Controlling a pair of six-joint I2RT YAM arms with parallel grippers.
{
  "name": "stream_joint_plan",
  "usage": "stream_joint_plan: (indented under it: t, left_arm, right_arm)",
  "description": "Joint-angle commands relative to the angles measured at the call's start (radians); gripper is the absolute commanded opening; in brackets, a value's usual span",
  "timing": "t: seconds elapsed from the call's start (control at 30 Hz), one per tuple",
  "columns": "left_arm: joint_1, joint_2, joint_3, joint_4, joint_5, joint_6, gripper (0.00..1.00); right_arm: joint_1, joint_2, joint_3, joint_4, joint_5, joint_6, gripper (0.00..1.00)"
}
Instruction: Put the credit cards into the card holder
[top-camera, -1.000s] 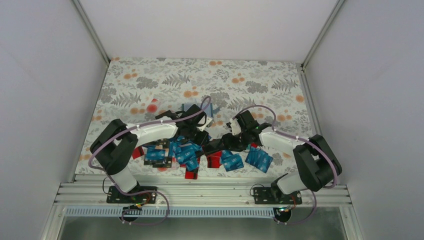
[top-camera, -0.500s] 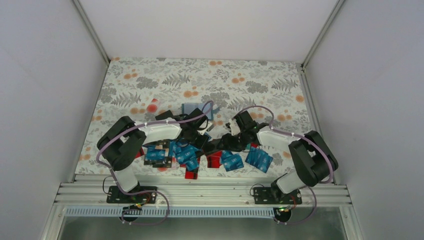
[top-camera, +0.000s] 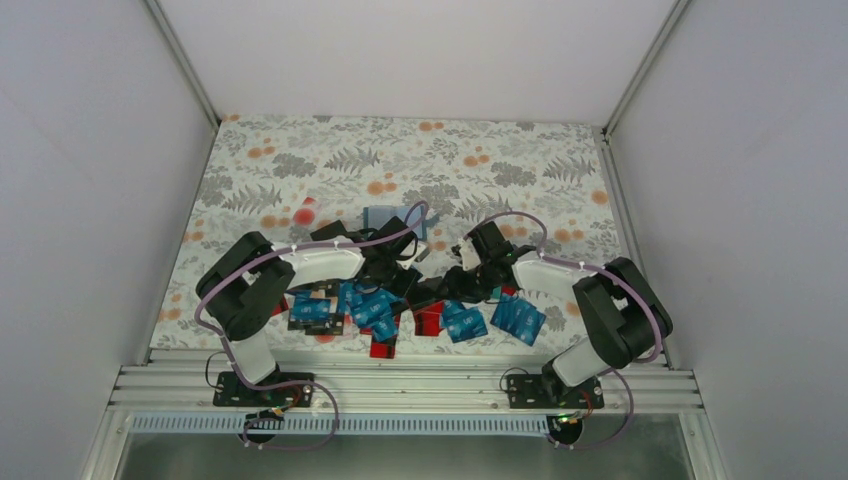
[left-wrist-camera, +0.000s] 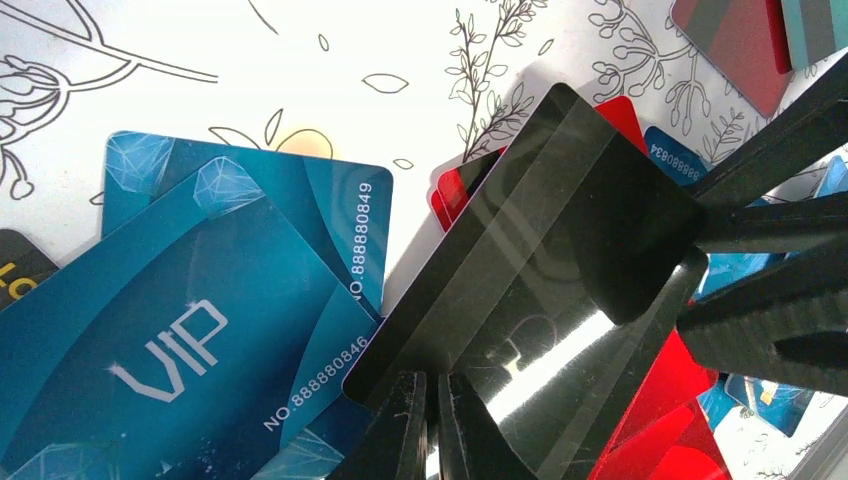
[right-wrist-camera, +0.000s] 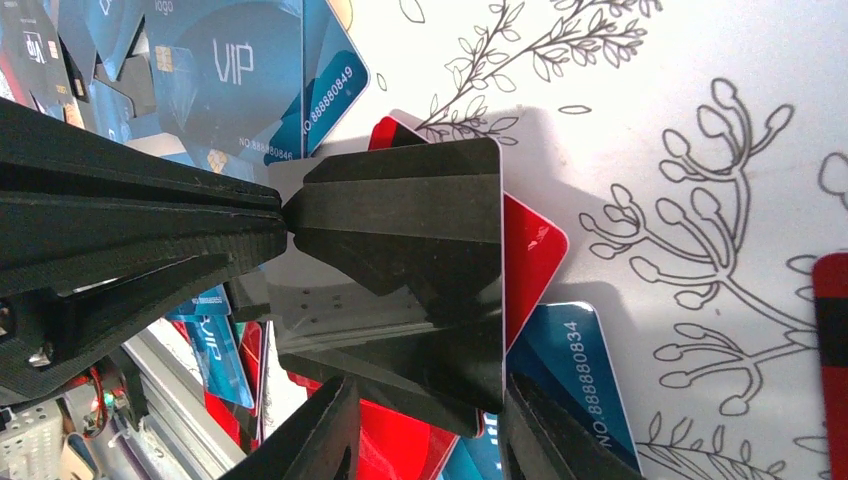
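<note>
1. Progress on the task looks slight. The scattered thin plastic credit cards (top-camera: 375, 310), mostly bright blue with some red ones, lie in a loose overlapping heap on the near part of the flower-printed worktop (top-camera: 330, 150), between the two arms.
2. The small teal-blue rectangular card holder (top-camera: 385, 219) lies flat just beyond the heap, partly behind the left arm. No card shows in it from above, and whether any is tucked inside I cannot tell.
3. One glossy black plastic card (left-wrist-camera: 540, 270) is lifted at a slant over the blue VIP cards (left-wrist-camera: 200, 330) and the red cards (right-wrist-camera: 530, 250).
4. The left tool (left-wrist-camera: 430, 385) has its jaws together, pinched on one edge of the black card.
5. The right tool (right-wrist-camera: 425, 400) meets the same card from the other side. Its jaws stand part-way apart with the card between them. Whether they already press on it I cannot tell.
6. My reading is a handover or re-grip of the black card between the two tools, before it goes to the holder.
7. Left to do, as I judge it: carry this card to the holder, slide it in, then work through nearly the whole heap.
</note>
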Motion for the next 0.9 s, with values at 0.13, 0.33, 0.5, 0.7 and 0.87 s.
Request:
stream_joint_plan:
  t: [0.13,0.33,0.5,0.7,0.87]
  left_arm:
    - [-0.014,0.03,-0.024,-0.001,-0.011,-0.013,0.05]
    - [-0.019,0.038,-0.028,0.006,-0.01,-0.015,0.05]
    - [-0.021,0.041,-0.026,0.007,-0.011,-0.013,0.04]
    - [-0.022,0.043,-0.021,0.006,-0.012,-0.013,0.04]
    - [-0.022,0.044,-0.02,0.002,-0.014,-0.013,0.04]
  right_arm:
    - [-0.002,0.013,0.041,-0.022,0.073,-0.029,0.32]
    - [-0.002,0.01,0.08,-0.067,0.119,-0.056,0.32]
    - [-0.002,0.009,0.096,-0.071,0.105,-0.068,0.32]
    - [-0.002,0.003,0.099,-0.067,0.096,-0.065,0.27]
    - [-0.003,-0.013,0.111,-0.059,0.092,-0.043,0.21]
